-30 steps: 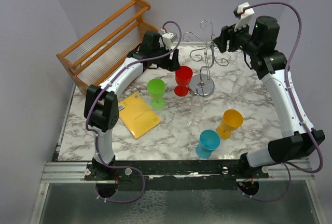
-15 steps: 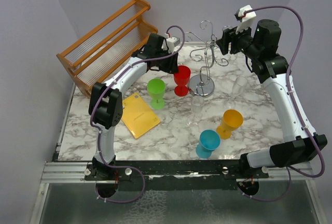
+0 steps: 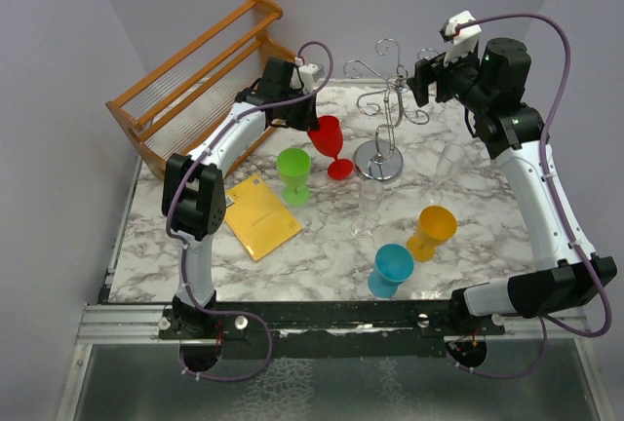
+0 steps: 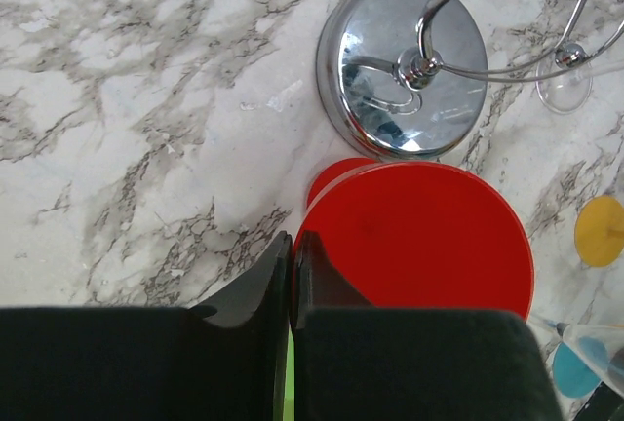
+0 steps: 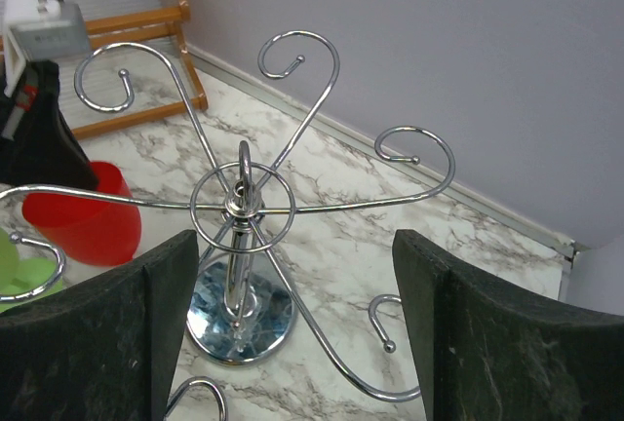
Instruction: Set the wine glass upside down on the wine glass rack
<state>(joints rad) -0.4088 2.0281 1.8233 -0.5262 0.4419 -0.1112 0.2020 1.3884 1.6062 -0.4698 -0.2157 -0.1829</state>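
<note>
A red wine glass [image 3: 329, 144] leans left beside the round base of the silver wine glass rack [image 3: 388, 109], its foot low by the table. My left gripper [image 3: 308, 123] is shut on the glass's rim. In the left wrist view, the fingertips of that gripper [image 4: 292, 248] pinch the edge of the red wine glass [image 4: 419, 236], with the rack's shiny base [image 4: 402, 65] just beyond. My right gripper [image 3: 421, 78] hovers open at the right of the rack's top. From the right wrist, the rack [image 5: 240, 209] stands between the wide-apart fingers of the right gripper [image 5: 292, 241], which touch nothing.
A green glass [image 3: 293, 173], two clear glasses [image 3: 370, 203] [image 3: 450, 160], an orange glass [image 3: 434, 230] and a teal glass [image 3: 391, 267] stand around the rack. A yellow booklet [image 3: 259, 214] lies front left. A slatted wooden rack [image 3: 200, 75] stands along the back left edge.
My left gripper has shut on the red glass's rim and tipped the glass to the left. My right gripper has opened wider, staying at the right of the rack.
</note>
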